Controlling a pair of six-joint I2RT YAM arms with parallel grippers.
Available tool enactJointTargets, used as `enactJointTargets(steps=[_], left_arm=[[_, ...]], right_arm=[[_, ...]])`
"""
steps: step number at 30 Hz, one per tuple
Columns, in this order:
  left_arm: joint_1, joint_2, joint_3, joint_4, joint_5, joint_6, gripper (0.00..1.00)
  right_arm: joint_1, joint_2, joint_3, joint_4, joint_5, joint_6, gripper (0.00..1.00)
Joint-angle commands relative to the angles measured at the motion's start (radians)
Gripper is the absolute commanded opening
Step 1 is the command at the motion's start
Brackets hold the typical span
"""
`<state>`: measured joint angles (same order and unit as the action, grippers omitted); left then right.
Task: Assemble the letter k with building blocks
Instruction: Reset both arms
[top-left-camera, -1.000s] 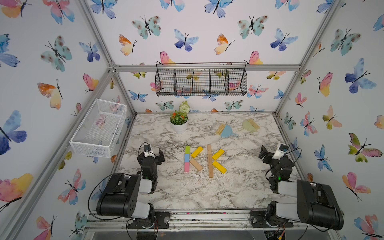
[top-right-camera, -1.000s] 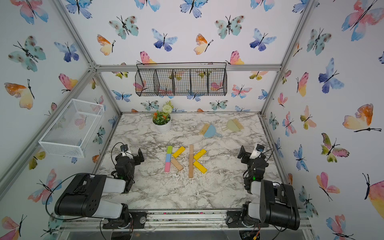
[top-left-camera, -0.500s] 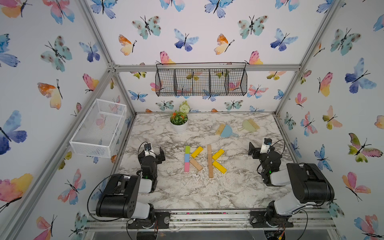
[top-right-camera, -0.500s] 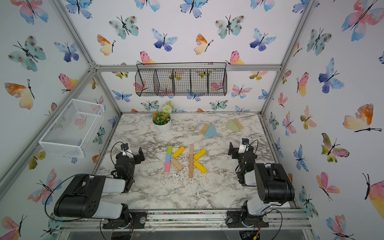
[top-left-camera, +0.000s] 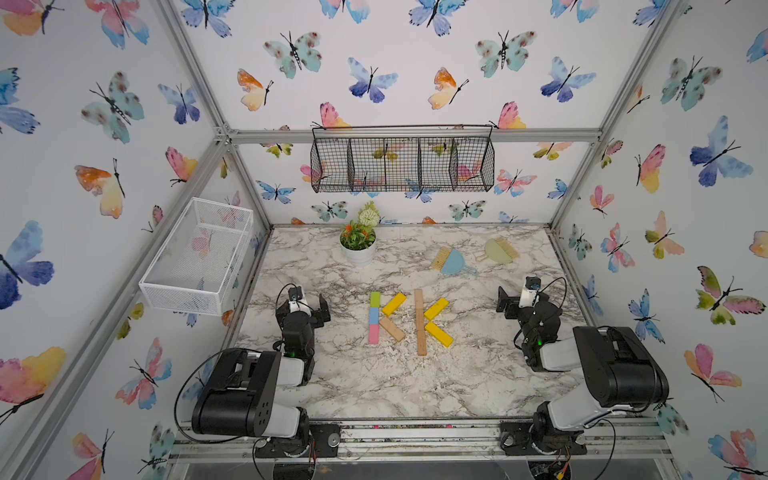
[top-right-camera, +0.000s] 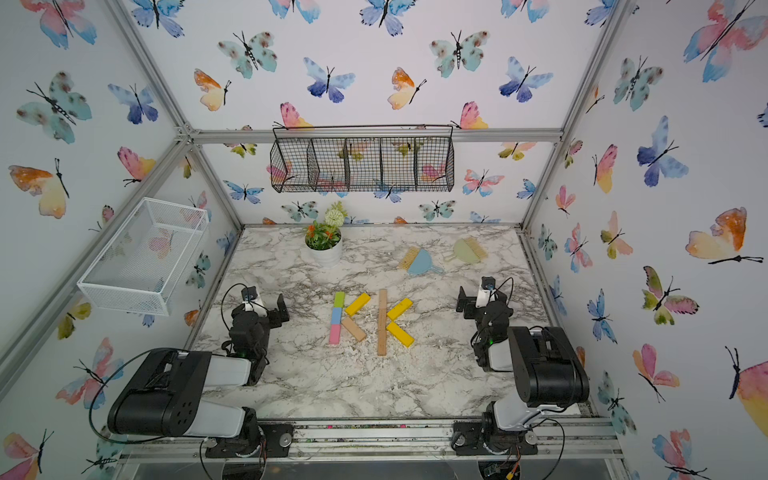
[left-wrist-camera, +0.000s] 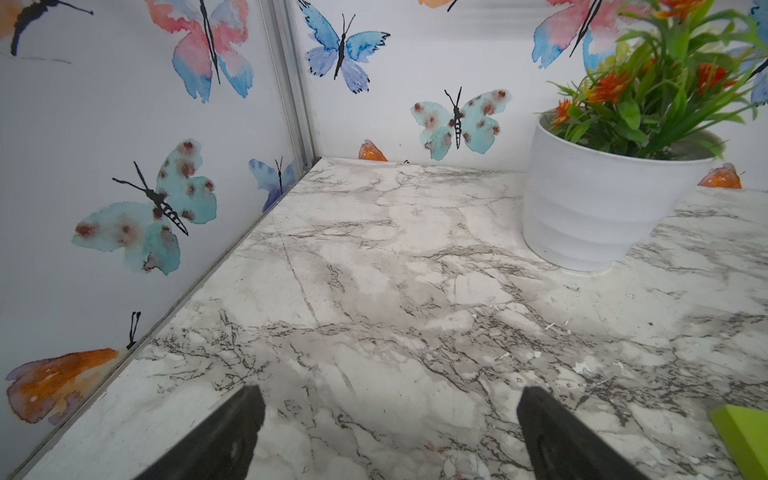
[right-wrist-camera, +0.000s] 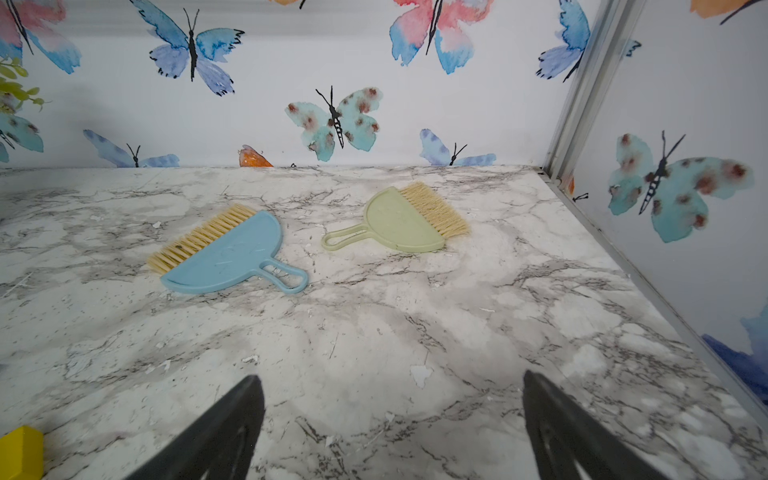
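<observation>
You have two letter shapes lying flat in the middle of the counter (top-left-camera: 374, 386), so the building looks finished. The first K has a spine of a lime-green block (top-left-camera: 375, 299), a light-blue block (top-left-camera: 374, 316) and a pink block (top-left-camera: 374, 334) set end to end, with a yellow block (top-left-camera: 394, 304) slanting off its upper part and a short tan block (top-left-camera: 392, 328) slanting off its lower part. Just beside it, the second K has a long tan spine (top-left-camera: 419, 322) with an upper yellow arm (top-left-camera: 436, 308) and a lower yellow arm (top-left-camera: 439, 334) meeting near its middle. Whether that spine is one piece or two you cannot tell from here. No loose block shows anywhere, and the blue brush (top-left-camera: 453, 262) and green brush (top-left-camera: 498, 250) lie close together near the back wall. Your left arm (top-left-camera: 299, 332) sits folded low at its own side of the counter and your right arm (top-left-camera: 540, 328) likewise at the opposite side, both aimed at the back wall and clear of the letters. The left fingers (left-wrist-camera: 224, 440) are spread wide with only bare counter between them, and the right fingers (right-wrist-camera: 557, 432) are just as wide and empty.
</observation>
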<state>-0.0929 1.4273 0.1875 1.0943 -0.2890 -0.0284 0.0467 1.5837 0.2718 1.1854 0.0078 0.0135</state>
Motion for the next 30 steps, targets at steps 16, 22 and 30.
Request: enactJointTargets(steps=[16,22,30], left_arm=[[0.004,-0.018,0.008,0.007,0.013,0.005,0.98],[0.004,-0.018,0.008,0.008,0.013,0.004,0.98],[0.008,-0.018,0.008,0.004,0.039,0.01,0.98]], right_arm=[[0.004,-0.005,-0.005,-0.007,-0.064,-0.035,0.98],[0.002,-0.004,-0.006,-0.008,-0.062,-0.035,0.98],[0.002,-0.004,-0.006,-0.008,-0.063,-0.035,0.98]])
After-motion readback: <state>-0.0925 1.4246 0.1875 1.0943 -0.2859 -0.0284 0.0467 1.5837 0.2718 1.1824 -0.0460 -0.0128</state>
